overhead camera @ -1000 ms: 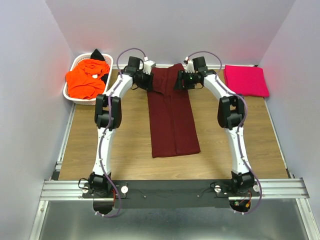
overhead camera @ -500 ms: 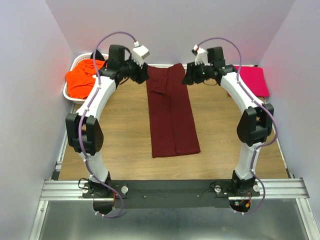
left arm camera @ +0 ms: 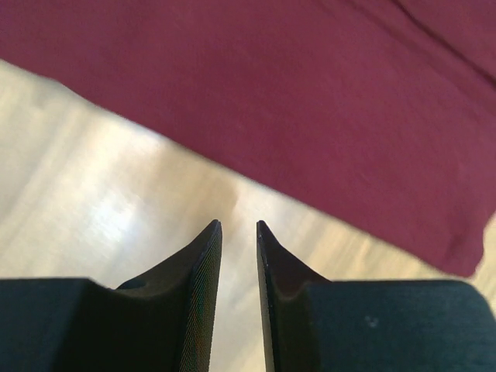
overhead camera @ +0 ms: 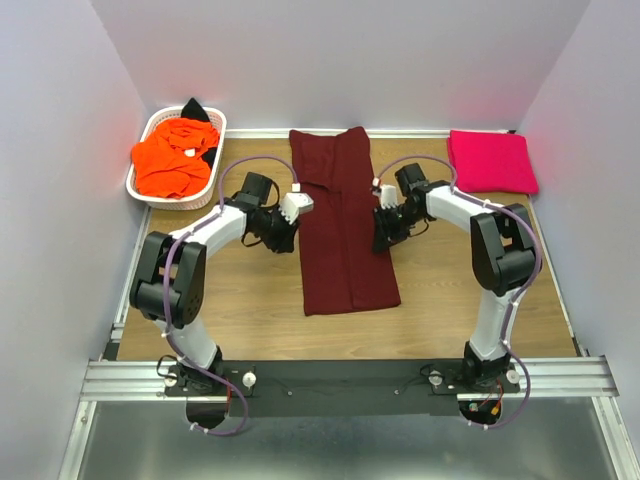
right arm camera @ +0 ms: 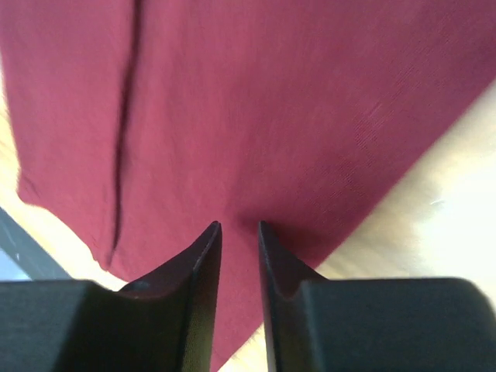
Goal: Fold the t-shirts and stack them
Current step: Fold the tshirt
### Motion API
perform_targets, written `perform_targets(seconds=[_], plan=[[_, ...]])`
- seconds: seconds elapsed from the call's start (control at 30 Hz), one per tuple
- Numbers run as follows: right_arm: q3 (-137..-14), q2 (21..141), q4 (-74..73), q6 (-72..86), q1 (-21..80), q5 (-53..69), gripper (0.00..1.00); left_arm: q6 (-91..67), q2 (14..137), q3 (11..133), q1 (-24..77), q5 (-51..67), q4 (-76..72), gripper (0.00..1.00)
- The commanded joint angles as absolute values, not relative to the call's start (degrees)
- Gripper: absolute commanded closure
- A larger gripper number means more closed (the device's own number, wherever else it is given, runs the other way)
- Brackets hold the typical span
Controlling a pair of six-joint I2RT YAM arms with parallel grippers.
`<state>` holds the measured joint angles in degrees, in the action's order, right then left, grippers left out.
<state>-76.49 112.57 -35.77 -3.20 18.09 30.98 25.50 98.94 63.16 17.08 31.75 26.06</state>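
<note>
Maroon shirt [overhead camera: 340, 225] lay folded lengthwise into a long strip, flat on the surface [overhead camera: 230, 300] near the middle. It ran from the far edge back toward the arm bases, with a seam line down its length.

Left hand [left arm camera: 236, 226] sat low at the strip's left edge, about halfway along. In the wrist view I saw its fingers with only a narrow gap and nothing between them. The tips pointed at bare wood just beside the cloth edge, apart from it.

Right hand [right arm camera: 239, 226] was opposite, at the strip's right edge. It showed the same narrow gap, tips over the maroon cloth just inside its edge. I could not tell whether the tips touched the cloth, and no fold showed pinched between them.

Both arms were bent inward from either side, elbows out, with the strip between them.

Pink shirt [overhead camera: 490, 160] was folded into a neat rectangle at the far right corner, well apart from the maroon one.

Orange shirt [overhead camera: 172, 160] was bunched in the white basket [overhead camera: 140, 188] at the far left corner. Black shirt [overhead camera: 195, 108] poked up behind it at the basket's far end.
</note>
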Motion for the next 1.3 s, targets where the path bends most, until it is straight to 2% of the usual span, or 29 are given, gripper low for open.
perform_targets(seconds=[0.0,0.27,0.3,0.33,0.37,0.47,0.7,0.77,0.8,0.83,0.87,0.97,1.07,1.13,1.17,1.27], plan=[[-71.37,112.23,-36.04,-4.83,19.25,33.13,0.69,29.17,93.87,60.12,17.23,30.67,23.99,0.68],[-67.50,112.94,-35.51,-3.87,22.76,36.03,0.69,38.40,87.11,55.11,19.24,29.09,26.19,0.62],[-67.59,112.33,-35.59,-3.78,22.76,36.73,0.67,39.54,86.14,54.59,19.42,29.27,26.54,0.61],[-67.85,110.58,-35.86,-3.87,22.85,37.09,0.64,42.34,83.70,53.36,19.77,29.35,27.33,0.54],[-67.94,108.74,-36.21,-5.00,22.76,37.09,0.62,44.10,82.11,52.57,19.95,29.53,27.77,0.51],[-67.50,99.72,-37.00,-9.82,22.85,36.21,0.36,52.53,74.46,48.44,21.00,30.14,29.35,0.38],[-59.35,80.36,-37.62,-32.41,23.29,32.35,0.22,73.36,58.38,37.55,24.77,29.72,33.48,0.22],[-58.54,78.67,-37.70,-36.80,23.82,31.99,0.19,75.66,57.48,36.74,25.48,29.53,33.31,0.16],[-58.62,78.23,-37.62,-37.26,23.99,32.08,0.15,75.15,57.22,36.74,25.84,29.97,32.79,0.09],[-59.49,78.14,-37.10,-37.27,24.08,32.78,0.14,73.67,57.04,37.26,25.93,31.10,30.69,0.08],[-60.20,78.40,-37.00,-38.14,24.00,33.83,0.00,72.43,57.13,37.79,25.93,32.24,29.89,0.08],[-62.65,81.73,-36.04,-38.50,23.99,35.42,0.00,62.51,58.79,40.60,25.93,33.75,24.27,0.02],[-67.41,85.60,-37.26,-39.36,24.08,35.07,0.00,64.15,63.01,44.82,25.93,34.72,27.50,0.02],[-65.23,83.86,-35.61,-41.13,24.78,32.10,0.00,63.03,63.37,45.09,25.93,33.24,25.25,0.02],[-63.39,79.41,-30.55,-42.79,24.87,31.73,0.00,61.63,62.41,44.04,25.93,32.53,23.40,0.02],[-55.48,72.18,-23.31,-48.06,24.87,35.22,0.00,62.84,56.89,41.93,25.93,32.78,18.13,0.02]])
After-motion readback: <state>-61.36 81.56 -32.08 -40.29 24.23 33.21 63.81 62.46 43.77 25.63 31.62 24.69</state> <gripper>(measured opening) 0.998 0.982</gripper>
